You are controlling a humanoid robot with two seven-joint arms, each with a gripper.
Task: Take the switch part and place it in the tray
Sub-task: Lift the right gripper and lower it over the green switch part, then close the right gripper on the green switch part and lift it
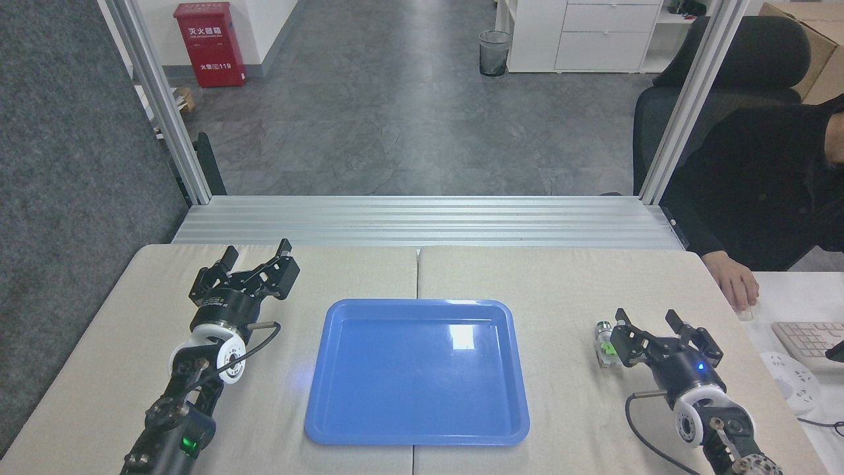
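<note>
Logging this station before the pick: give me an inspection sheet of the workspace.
Surface: beige padded table, seam down the middle.
Job's things: switch part lies on the table right of the tray; blue tray holds nothing.
Clutter: nothing seen on the pad.
Grippers: left gripper open, left of the tray; right gripper open, one finger beside the part.
Cables: black cable loops at the left wrist; another at the right wrist.
Surroundings: a person's hand, keyboard, office chair.
</note>
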